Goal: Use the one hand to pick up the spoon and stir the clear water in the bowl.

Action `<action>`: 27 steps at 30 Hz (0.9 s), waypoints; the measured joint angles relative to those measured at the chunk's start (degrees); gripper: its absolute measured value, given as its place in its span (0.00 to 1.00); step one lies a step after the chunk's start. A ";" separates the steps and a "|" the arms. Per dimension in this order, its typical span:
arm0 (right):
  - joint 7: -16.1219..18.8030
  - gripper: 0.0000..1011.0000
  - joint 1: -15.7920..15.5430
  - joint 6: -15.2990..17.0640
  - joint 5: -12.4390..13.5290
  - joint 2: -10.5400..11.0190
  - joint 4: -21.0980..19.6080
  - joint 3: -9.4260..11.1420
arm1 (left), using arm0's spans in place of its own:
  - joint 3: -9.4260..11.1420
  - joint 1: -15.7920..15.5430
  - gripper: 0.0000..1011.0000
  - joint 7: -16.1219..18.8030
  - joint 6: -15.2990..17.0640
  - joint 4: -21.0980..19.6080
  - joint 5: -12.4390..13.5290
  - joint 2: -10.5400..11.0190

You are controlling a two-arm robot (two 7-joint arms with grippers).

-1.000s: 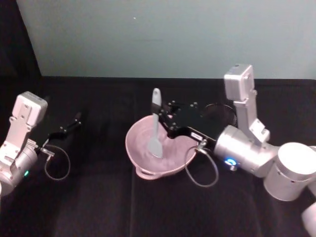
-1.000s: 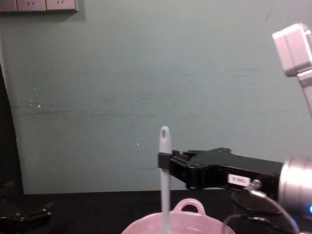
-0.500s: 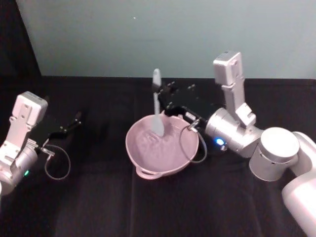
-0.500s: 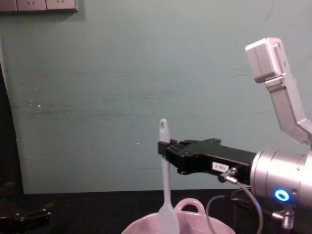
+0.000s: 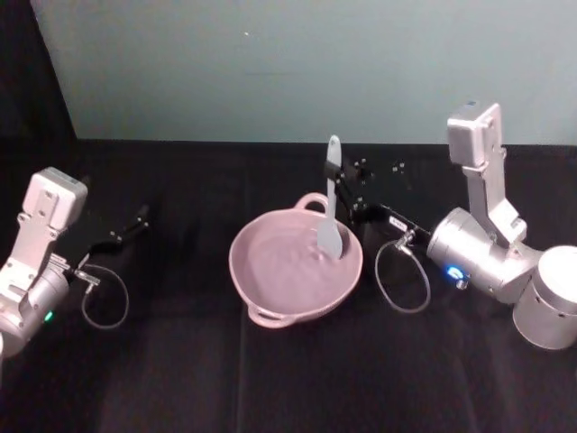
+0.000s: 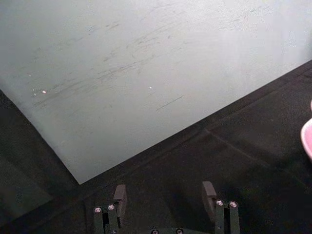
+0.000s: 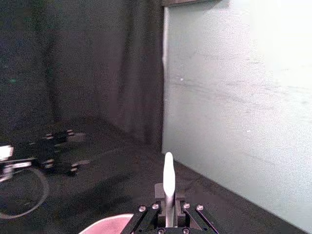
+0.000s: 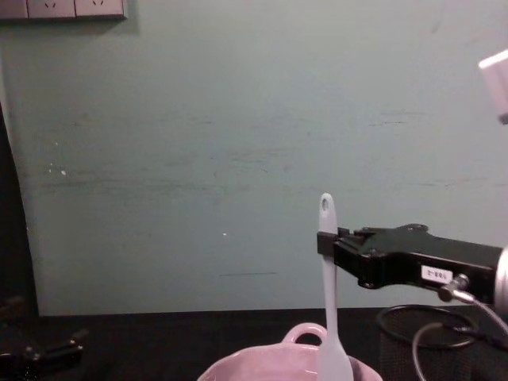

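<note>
Upright white spoon [image 5: 331, 225] clamped at its handle by right gripper [image 5: 337, 184], head set inside pink bowl [image 5: 242, 271] toward its right side, left gripper [image 5: 135, 219] parked at left, fingers parted.

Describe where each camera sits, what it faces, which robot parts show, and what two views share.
Head: high, looking down at table; left tool, right tool.
Chest: low, facing the wall; right tool.
Left wrist: faces wall; left tool, open.
Right wrist: faces wall; right tool gripping spoon.
Shared: head and chest show spoon dipping into bowl.
</note>
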 joint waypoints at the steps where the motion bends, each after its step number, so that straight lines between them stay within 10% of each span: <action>1: 0.47 0.11 -0.97 0.54 0.63 0.57 -1.28 0.10 | 0.00 0.00 1.00 0.00 0.00 0.00 0.00 0.00; 14: 2.38 0.11 -3.00 2.68 3.78 -0.12 -5.09 -3.53 | 0.00 0.00 1.00 0.00 0.00 0.00 0.00 0.00; 27: -1.50 0.11 3.13 0.60 0.90 -6.16 3.47 -5.43 | 0.00 0.00 1.00 0.00 0.00 0.00 0.00 0.00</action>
